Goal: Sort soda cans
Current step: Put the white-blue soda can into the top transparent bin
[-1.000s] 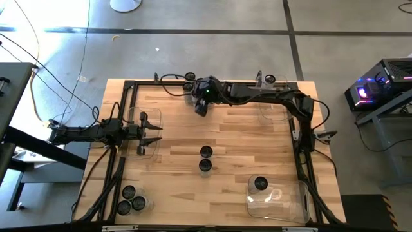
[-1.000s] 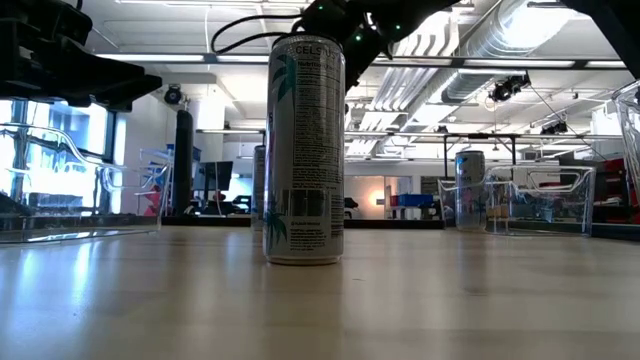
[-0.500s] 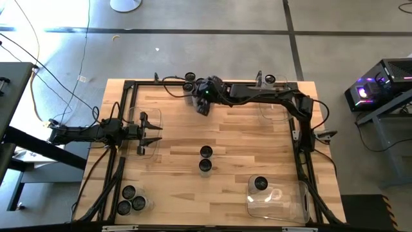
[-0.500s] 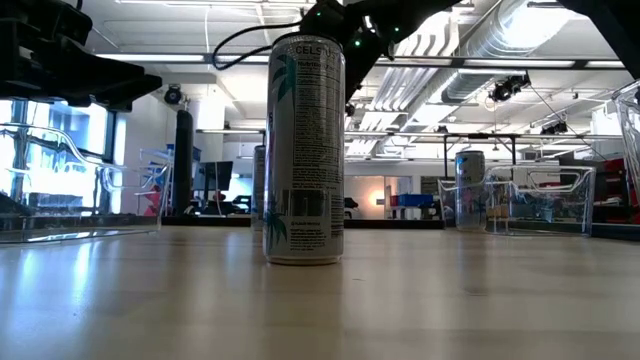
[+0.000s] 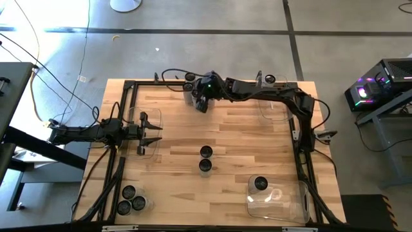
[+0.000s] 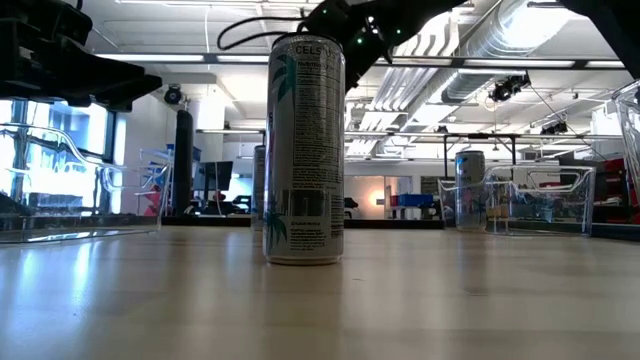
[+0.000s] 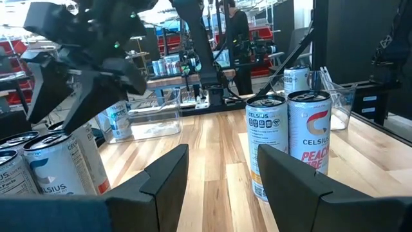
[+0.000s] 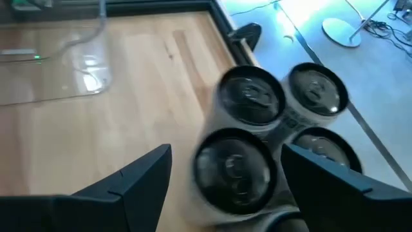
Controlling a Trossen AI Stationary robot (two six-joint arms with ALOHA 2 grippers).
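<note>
Wooden tabletop [image 5: 244,138]: your right gripper [image 8: 222,171] hangs spread over the upright soda cans [image 8: 251,96] clustered at the far edge, nearest can directly below, between its fingers; left gripper [image 5: 149,133] waits, spread, at the left edge.

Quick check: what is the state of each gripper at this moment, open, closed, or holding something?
Left gripper: open, holding nothing, waiting at the table's left edge.
Right gripper: open, holding nothing, above the cluster of soda cans at the far edge.
</note>
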